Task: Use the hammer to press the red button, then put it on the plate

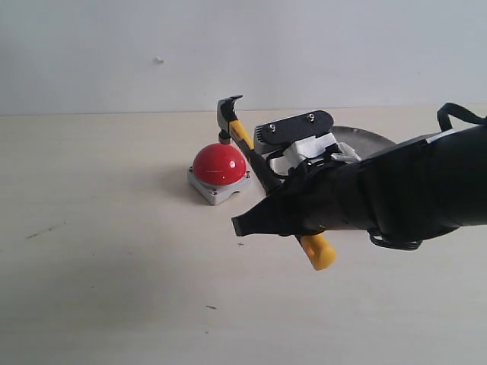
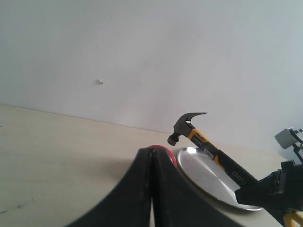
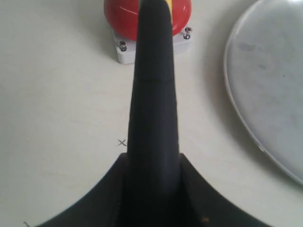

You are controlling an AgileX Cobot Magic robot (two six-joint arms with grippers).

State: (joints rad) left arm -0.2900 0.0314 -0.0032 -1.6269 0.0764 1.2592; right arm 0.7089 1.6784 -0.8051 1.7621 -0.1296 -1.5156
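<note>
My right gripper (image 1: 251, 219) is shut on the hammer's (image 1: 245, 144) black handle, with the yellow end cap sticking out below it. The dark head sits right at the top of the red button (image 1: 219, 163); I cannot tell whether they touch. In the right wrist view the handle (image 3: 154, 94) runs from the gripper (image 3: 154, 161) out over the button (image 3: 118, 19). The silver plate (image 1: 373, 141) lies behind my right arm, beside the button, and shows as the plate (image 3: 270, 85) in that view. My left gripper (image 2: 151, 151) is shut on nothing, and behind it are the button (image 2: 169, 155), the hammer (image 2: 203, 139) and the plate (image 2: 203, 175).
The black-sleeved right arm (image 1: 411, 182) reaches in from the right and covers most of the plate. A pale wooden table (image 1: 114, 266) carries everything, with a plain wall (image 1: 152, 46) close behind. A small pen cross (image 3: 122, 142) marks the tabletop. The left arm is out of the exterior view.
</note>
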